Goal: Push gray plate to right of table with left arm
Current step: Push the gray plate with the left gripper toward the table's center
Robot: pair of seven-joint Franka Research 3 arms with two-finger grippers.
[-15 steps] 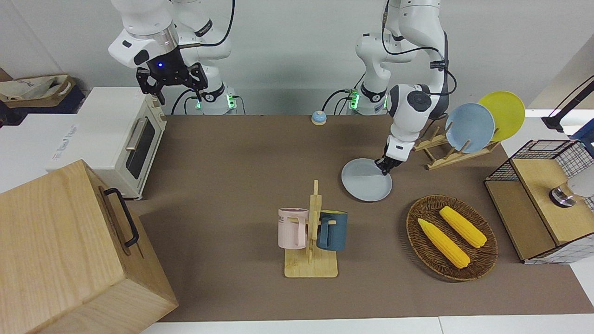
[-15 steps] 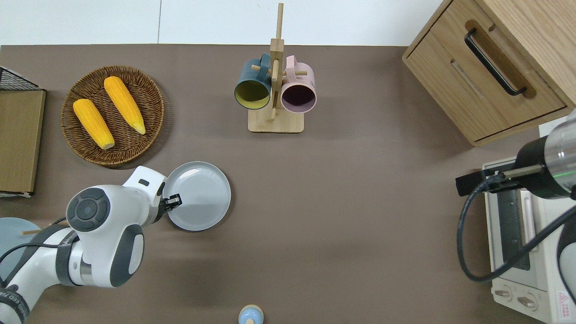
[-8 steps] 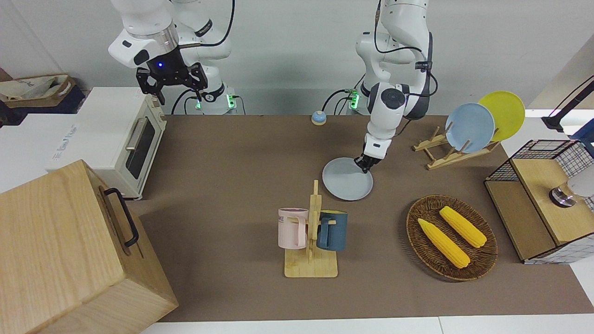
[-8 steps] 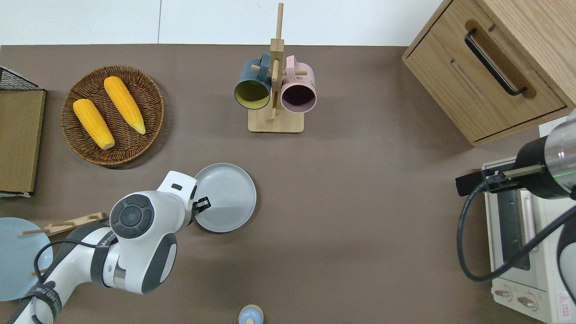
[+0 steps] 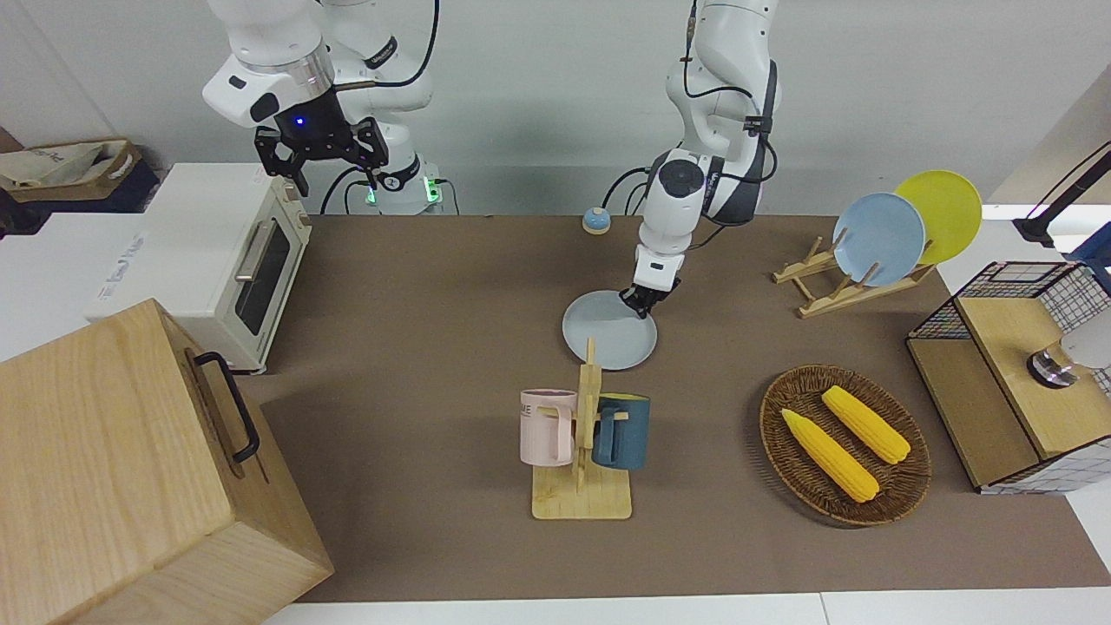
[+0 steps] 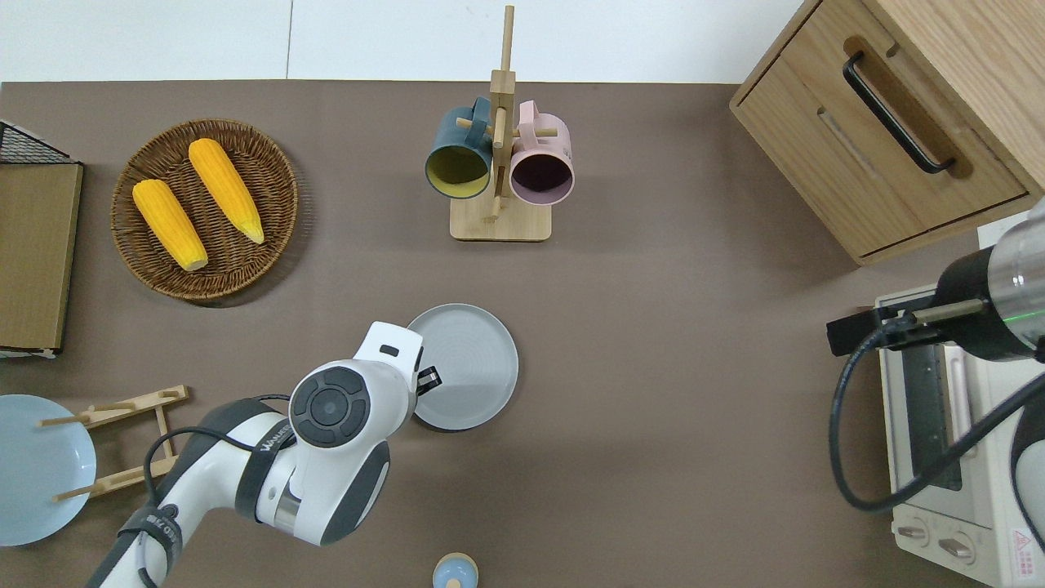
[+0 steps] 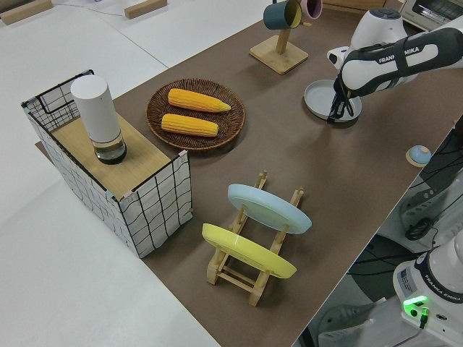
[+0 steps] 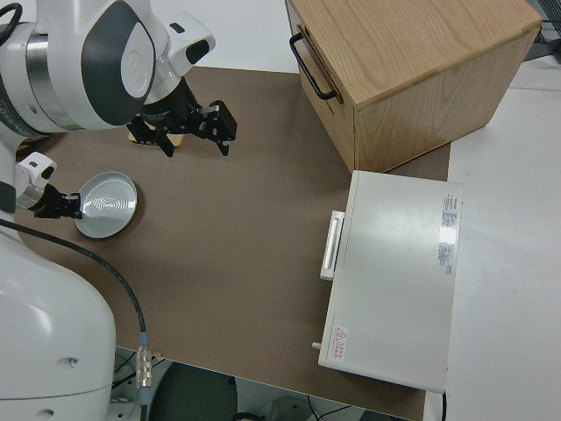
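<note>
The gray plate (image 5: pixel 609 341) (image 6: pixel 463 367) lies flat on the brown table (image 5: pixel 417 295), near its middle and nearer to the robots than the mug rack. My left gripper (image 5: pixel 640 301) (image 6: pixel 429 380) is down at table height with its fingers shut. Its tip touches the plate's rim on the side toward the left arm's end of the table. The plate also shows in the left side view (image 7: pixel 322 97) and the right side view (image 8: pixel 105 203). My right gripper (image 5: pixel 321 156) is open, empty and parked.
A wooden mug rack (image 5: pixel 583 434) with a pink and a teal mug stands farther from the robots than the plate. A wicker basket (image 5: pixel 903 482) holds two corn cobs. A rack (image 5: pixel 833 295) holds a sky-blue and a yellow plate. A toaster oven (image 5: pixel 226 252) and a wooden drawer box (image 5: pixel 130 469) stand at the right arm's end.
My left gripper has slid the gray plate steadily toward the right arm's end of the table, from beside the basket to the table's middle. The right arm has not moved.
</note>
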